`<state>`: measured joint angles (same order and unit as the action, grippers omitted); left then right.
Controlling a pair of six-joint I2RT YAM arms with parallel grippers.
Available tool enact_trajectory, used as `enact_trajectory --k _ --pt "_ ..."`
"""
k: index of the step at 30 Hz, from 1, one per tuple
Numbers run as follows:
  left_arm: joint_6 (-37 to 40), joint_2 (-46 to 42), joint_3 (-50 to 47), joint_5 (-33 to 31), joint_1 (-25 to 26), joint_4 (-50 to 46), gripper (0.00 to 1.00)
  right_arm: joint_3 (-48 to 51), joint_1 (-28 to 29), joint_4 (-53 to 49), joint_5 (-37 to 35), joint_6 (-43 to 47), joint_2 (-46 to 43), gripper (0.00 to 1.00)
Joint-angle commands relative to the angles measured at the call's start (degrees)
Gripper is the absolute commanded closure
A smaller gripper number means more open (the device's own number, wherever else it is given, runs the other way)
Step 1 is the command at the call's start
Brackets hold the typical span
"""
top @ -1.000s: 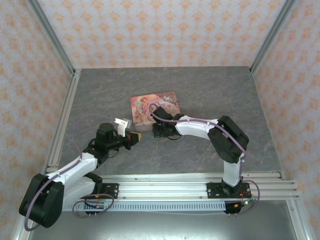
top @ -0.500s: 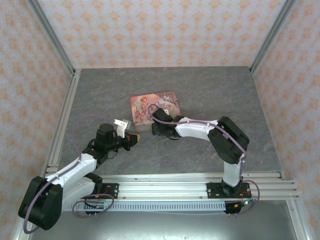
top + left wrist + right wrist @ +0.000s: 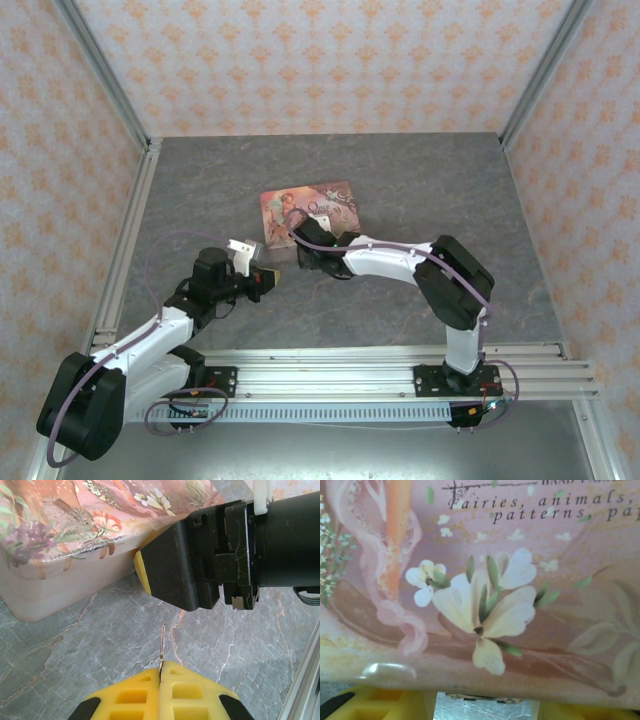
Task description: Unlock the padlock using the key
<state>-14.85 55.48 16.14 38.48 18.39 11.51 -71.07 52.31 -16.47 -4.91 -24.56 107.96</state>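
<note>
i see the key (image 3: 162, 645) as a thin, pale silvery sliver, edge-on, pinched between the left gripper's (image 3: 160, 669) closed yellow fingertips. its tip sticks out, stopping short of the pink tin (image 3: 75, 540).

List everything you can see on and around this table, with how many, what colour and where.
tin box: one, pink with printed flowers, middle of the table
key: one, thin and silvery, pinched at the left fingertips, pointing toward the tin box
table: one, grey marbled, under everything
walls: three, pale with an orange pattern, around the table
rail: one, silver metal, near edge, carrying both arm bases
left end effector: one, yellow fingers, shut on the key
right end effector: one, black with yellow pads, at the tin box's near edge, grip unclear
</note>
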Motion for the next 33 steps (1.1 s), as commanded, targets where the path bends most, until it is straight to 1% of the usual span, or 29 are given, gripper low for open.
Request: enact_trajectory --k 1,6,15,23,28,33 --pt "1.7 -1.2 1.1 -0.9 0.4 -0.9 1.00 -2.7 0.4 -2.2 -3.8 0.0 1.7 0.50" --pt "1.8 -2.3 0.8 -1.0 0.4 -1.6 1.00 -4.1 0.4 -3.9 -4.7 -0.7 3.4 0.51" --pt "1.6 -4.1 -0.1 -1.4 0.4 -1.9 1.00 -6.7 0.4 -5.7 -5.4 -0.8 5.3 0.57" --pt "1.7 -5.1 -0.3 -1.4 0.4 -2.5 1.00 -8.2 0.3 -6.8 -5.6 -0.9 6.8 0.58" --pt "1.7 -5.5 -0.4 -1.5 0.4 -2.7 1.00 -8.6 0.4 -7.1 -6.0 -1.0 7.2 0.69" --pt "1.9 -5.7 -0.4 -1.3 0.4 -2.9 1.00 -9.5 0.4 -8.1 -5.6 -0.1 6.2 0.87"
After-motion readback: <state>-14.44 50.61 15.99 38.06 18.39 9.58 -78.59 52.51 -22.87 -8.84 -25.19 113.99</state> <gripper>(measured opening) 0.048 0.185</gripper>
